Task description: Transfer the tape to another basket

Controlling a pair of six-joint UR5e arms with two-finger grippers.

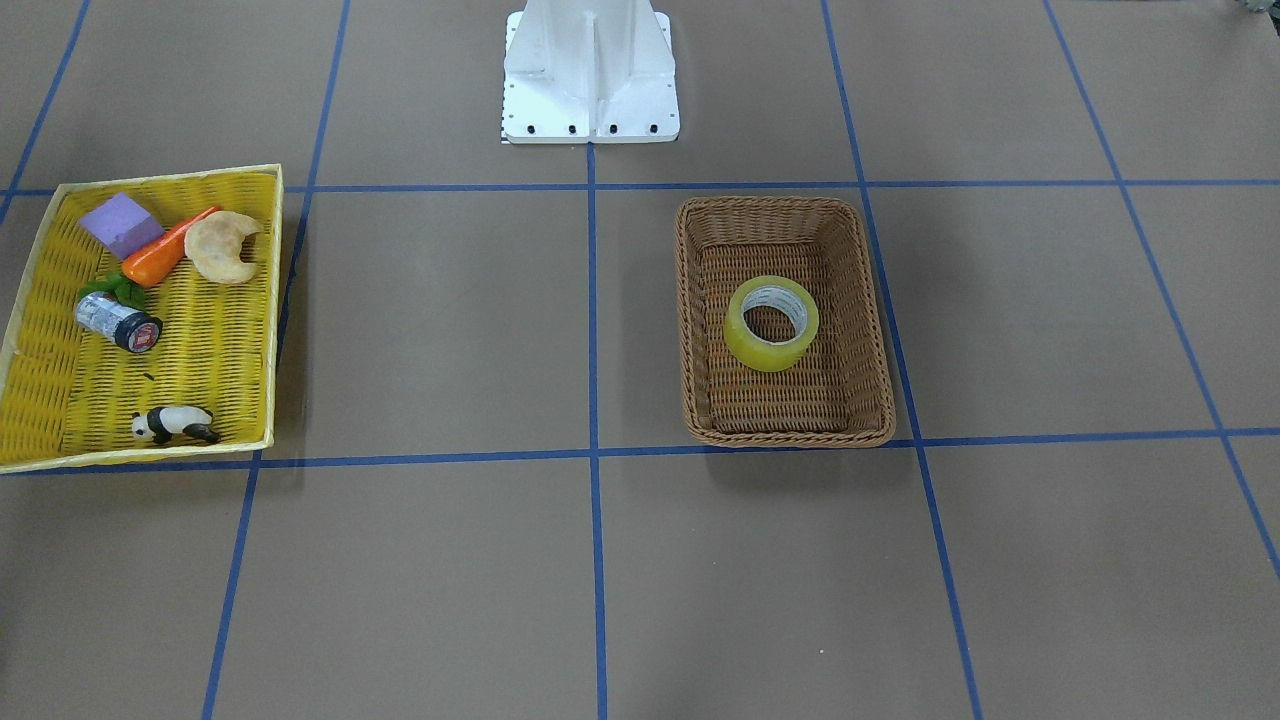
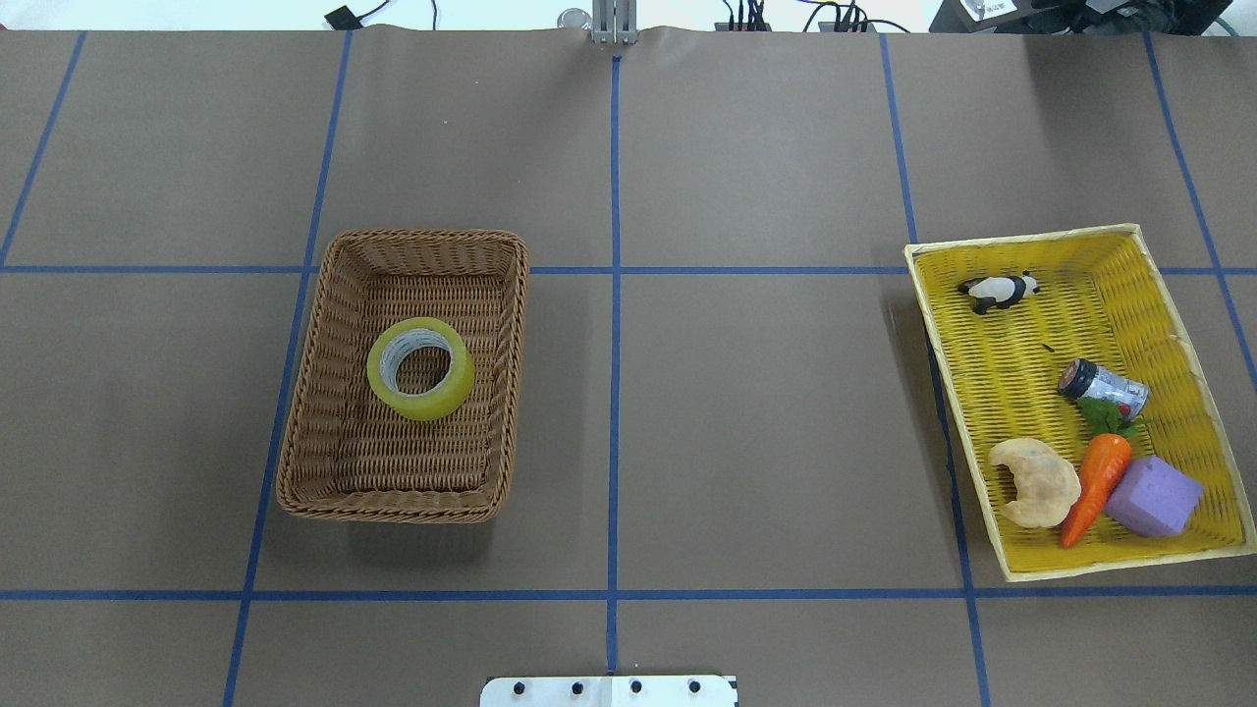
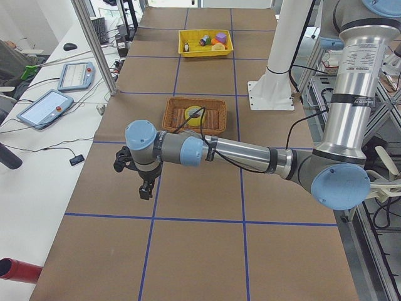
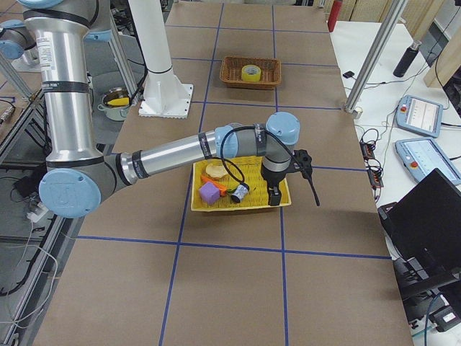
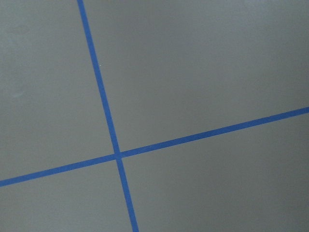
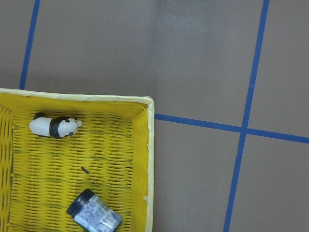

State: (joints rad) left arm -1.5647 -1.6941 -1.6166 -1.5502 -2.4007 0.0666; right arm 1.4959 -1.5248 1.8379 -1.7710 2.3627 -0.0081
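Note:
The tape (image 1: pixel 765 352), a yellow translucent roll with a white core, lies flat in the middle of the brown wicker basket (image 1: pixel 790 437). Both also show in the overhead view: the tape (image 2: pixel 424 401) and the basket (image 2: pixel 393 511). My left gripper (image 3: pixel 144 187) shows only in the exterior left view, hanging above bare table away from the basket (image 3: pixel 172 116). My right gripper (image 4: pixel 274 199) shows only in the exterior right view, above the edge of the yellow tray. I cannot tell whether either gripper is open or shut.
A shallow yellow woven tray (image 2: pixel 1021 344) on my right holds a toy panda (image 2: pixel 999 291), a small can (image 2: pixel 1104 387), a carrot (image 2: pixel 1095 486), a croissant (image 2: pixel 1036 481) and a purple block (image 2: pixel 1154 497). The white robot base (image 1: pixel 590 70) stands at the table's edge.

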